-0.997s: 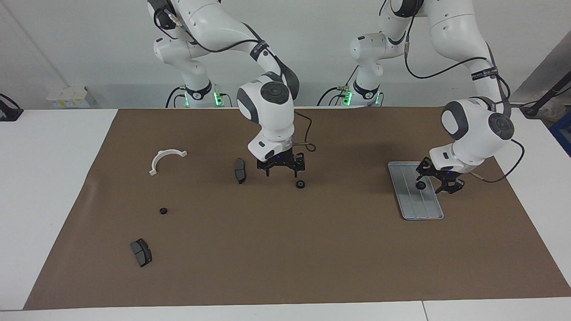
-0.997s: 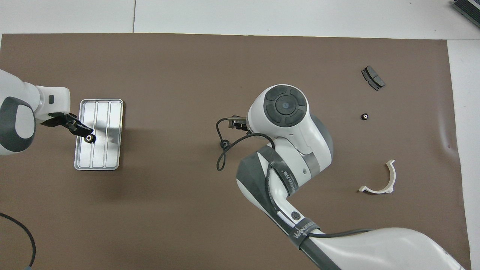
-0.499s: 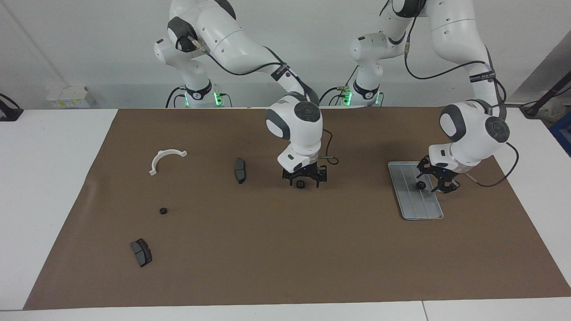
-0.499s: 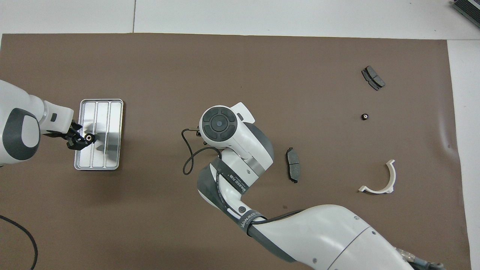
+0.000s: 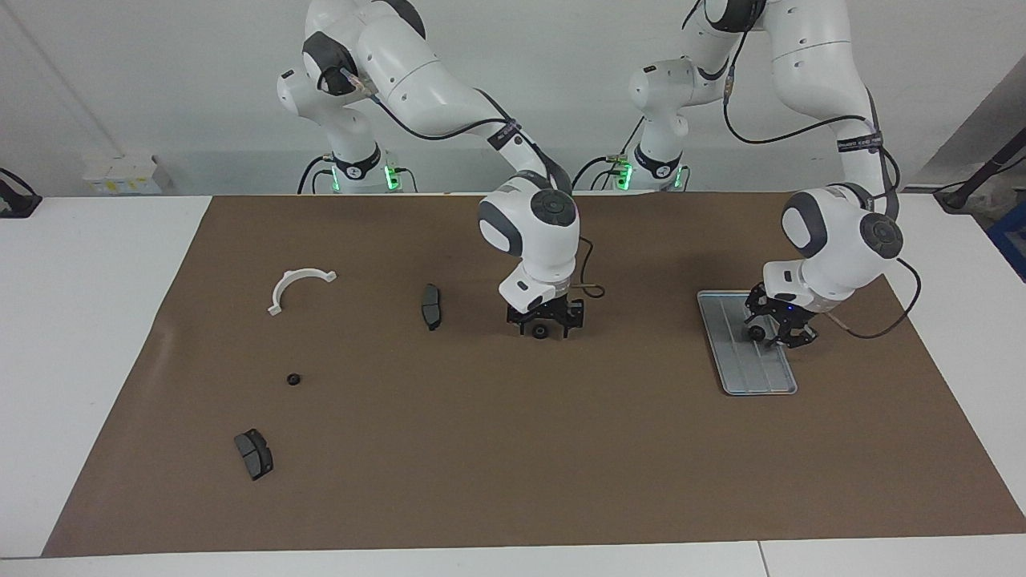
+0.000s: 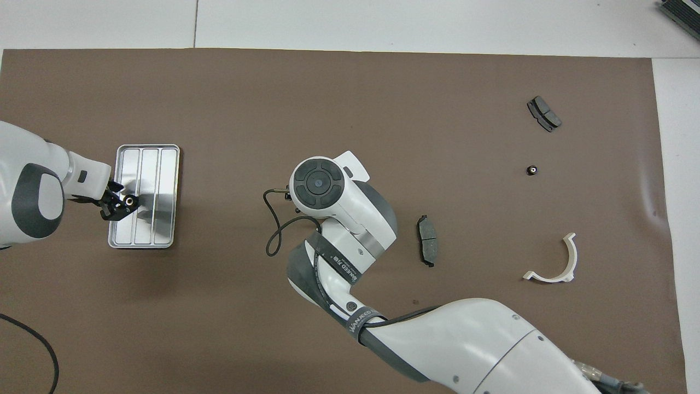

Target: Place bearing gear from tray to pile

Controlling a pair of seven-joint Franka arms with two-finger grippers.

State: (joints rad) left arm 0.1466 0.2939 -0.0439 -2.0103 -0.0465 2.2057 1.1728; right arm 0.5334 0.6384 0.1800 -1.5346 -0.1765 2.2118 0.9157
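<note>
The silver tray (image 5: 757, 373) lies at the left arm's end of the mat and also shows in the overhead view (image 6: 156, 219). A small black bearing gear (image 5: 756, 331) sits on it (image 6: 129, 201). My left gripper (image 5: 772, 327) is low over the tray, open, fingers either side of this gear (image 6: 117, 202). My right gripper (image 5: 543, 324) is down at the mat's middle, open, straddling a second gear (image 5: 541, 331); overhead, its wrist hides both. The pile is a scatter: white bracket (image 5: 292, 282), brake pads (image 5: 431, 306) (image 5: 254, 453).
A third small gear (image 5: 294, 379) lies among the pile parts, between the bracket and the pad farthest from the robots; it also shows overhead (image 6: 532, 170). A black cable loops from the right wrist (image 6: 273, 230). The brown mat (image 5: 513, 465) covers the table.
The right gripper moved from beside the brake pad toward the left arm's end and dropped around the gear at the mat's middle. The left gripper lowered and turned around the gear on the tray.
</note>
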